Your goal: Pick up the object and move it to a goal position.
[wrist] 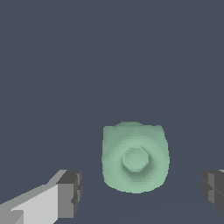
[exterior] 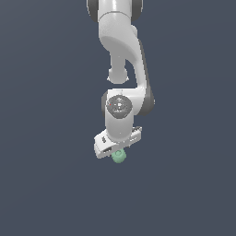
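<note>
The object (wrist: 134,157) is a small pale mint-green lumpy piece with a raised knob on top. In the wrist view it lies between my two dark fingertips (wrist: 70,192), with a gap on each side, so nothing touches it. My gripper (wrist: 142,190) is open above it. In the exterior view the object (exterior: 119,156) peeks out just under the white hand of the arm, and the gripper (exterior: 117,151) hangs directly over it; the fingers themselves are hidden by the hand there.
A plain dark grey-blue floor (exterior: 46,184) surrounds the arm on all sides. The white arm (exterior: 122,55) comes down from the upper edge of the exterior view. No goal marker shows.
</note>
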